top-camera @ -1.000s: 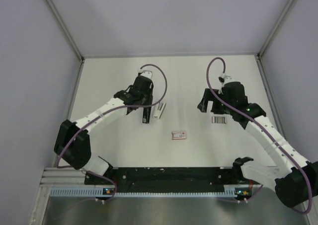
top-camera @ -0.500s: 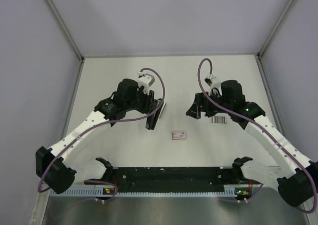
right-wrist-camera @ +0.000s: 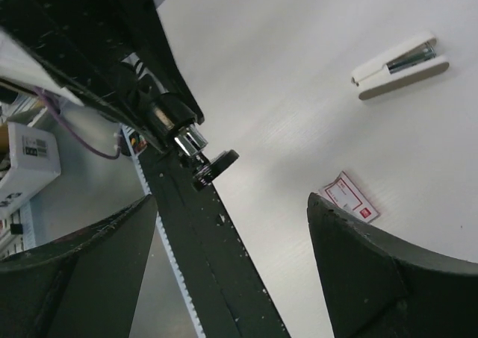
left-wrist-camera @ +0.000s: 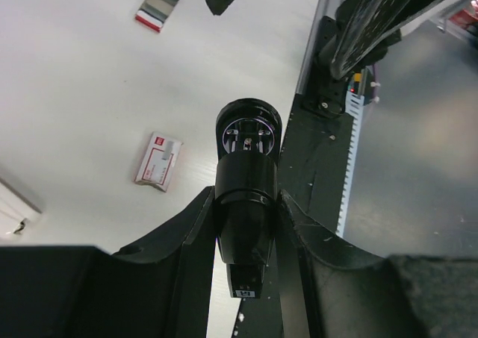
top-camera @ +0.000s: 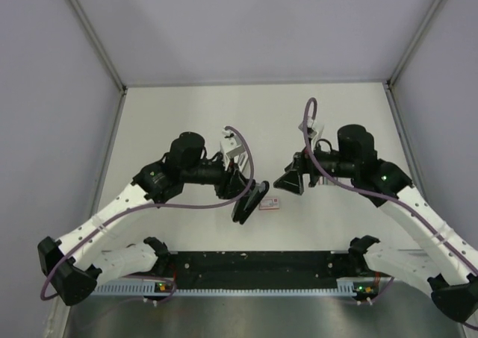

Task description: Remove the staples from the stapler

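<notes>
Looked not yet done to me: the staples (left-wrist-camera: 157, 4) lay on the desk (left-wrist-camera: 75, 92) near the wide-open right fingers (right-wrist-camera: 373, 278), left fingers (left-wrist-camera: 187, 233) clamped a black stapler (left-wrist-camera: 246, 181), which the right ones would probably grip next.

Soft, even light falls from above. In the top view the white counter (top-camera: 187, 114) is bright, and the shadows on it are pale with blurry edges. In the left wrist view the fingers (left-wrist-camera: 179, 241) of the left pincer (left-wrist-camera: 246, 195) are dark and out of focus. Small highlights shine on the round end of the black object (left-wrist-camera: 246, 166) between them. The fingers (right-wrist-camera: 75, 278) of the right pincer (right-wrist-camera: 231, 200) are blurred too, and the counter behind them looks nearly washed out.
</notes>
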